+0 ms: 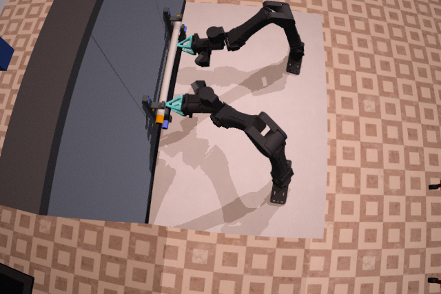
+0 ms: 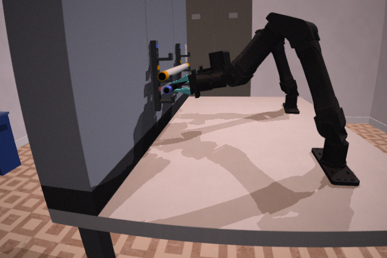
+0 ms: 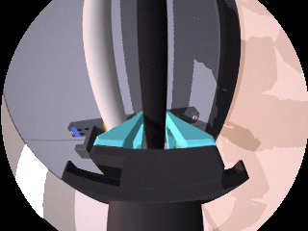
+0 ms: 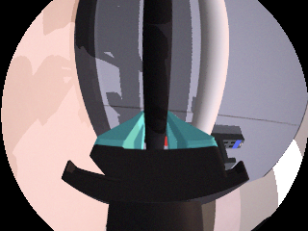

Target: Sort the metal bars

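1. Left end, toward the table's [image 1: 302, 123] [image 2: 234, 124] [image 3: 279, 96] [image 4: 34, 96] left edge: our left hand [image 1: 166, 105] [image 2: 173, 87] [image 3: 155, 115] is clenched on the black bar [image 1: 165, 124] [image 2: 167, 89] [image 3: 154, 58] [image 4: 157, 58], blue-painted at the visible end.
2. Black bar, beyond the table's wall-side edge: below and outward of the white bar [image 1: 170, 66] [image 2: 176, 69] [image 3: 98, 58] [image 4: 215, 63]. We judge it bound for the top pair of the rack [image 1: 145, 99] [image 2: 154, 61] [image 3: 87, 126] [image 4: 228, 130]. Advice: draw it outward past the white bar and the upturned arm tips, raise both ends together, then go in above the top arms and lower gently.
3. White bar, orange-ended: appears to lie on the middle pair, already its match. We should avoid nudging it.
4. Right hand [image 1: 178, 45] [image 2: 194, 72] [image 4: 156, 115], toward the table's right edge: also grasping the black bar. Match the left's pace; uneven lift could tilt or twist it. Open both only once the bar rests on both arms, then back off toward the edge opposite the wall.
5. Labels, read on the left upright: blue label [image 1: 149, 98] [image 2: 156, 46] [image 3: 75, 132] on top, orange label [image 2: 158, 67] in the middle, red label [image 2: 159, 88] lowest. No brand or writing legible to us.
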{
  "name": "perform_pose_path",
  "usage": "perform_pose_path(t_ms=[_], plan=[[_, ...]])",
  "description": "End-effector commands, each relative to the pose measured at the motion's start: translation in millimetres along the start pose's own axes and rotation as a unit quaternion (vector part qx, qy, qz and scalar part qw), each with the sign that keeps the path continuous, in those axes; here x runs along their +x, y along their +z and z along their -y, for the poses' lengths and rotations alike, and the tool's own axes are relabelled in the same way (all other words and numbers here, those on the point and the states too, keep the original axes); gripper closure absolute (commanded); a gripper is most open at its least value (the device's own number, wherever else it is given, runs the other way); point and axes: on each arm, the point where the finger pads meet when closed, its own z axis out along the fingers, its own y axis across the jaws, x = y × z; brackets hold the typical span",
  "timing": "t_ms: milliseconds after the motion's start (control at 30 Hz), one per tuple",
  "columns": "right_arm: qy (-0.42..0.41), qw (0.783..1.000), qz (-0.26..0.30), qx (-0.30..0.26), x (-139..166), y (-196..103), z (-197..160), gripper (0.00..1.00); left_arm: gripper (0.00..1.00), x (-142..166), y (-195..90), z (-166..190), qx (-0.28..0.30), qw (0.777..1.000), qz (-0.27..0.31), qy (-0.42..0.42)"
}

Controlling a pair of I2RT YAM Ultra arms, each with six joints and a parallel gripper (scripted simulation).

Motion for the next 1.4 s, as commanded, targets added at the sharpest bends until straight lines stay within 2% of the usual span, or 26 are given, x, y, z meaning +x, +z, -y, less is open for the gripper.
perform_pose_path(t_ms=[0,1367], plan=[[-0.001,0.996,-0.007,0.090,2.3,-14.4,64.6,1.00,1.00,3.2,-13.5,-56.5,-0.074,0.997,-0.005,-0.021],[0.003,0.996,-0.008,0.091,3.3,-42.0,62.9,1.00,1.00,0.9,-40.3,-49.0,-0.079,0.997,-0.006,-0.015]])
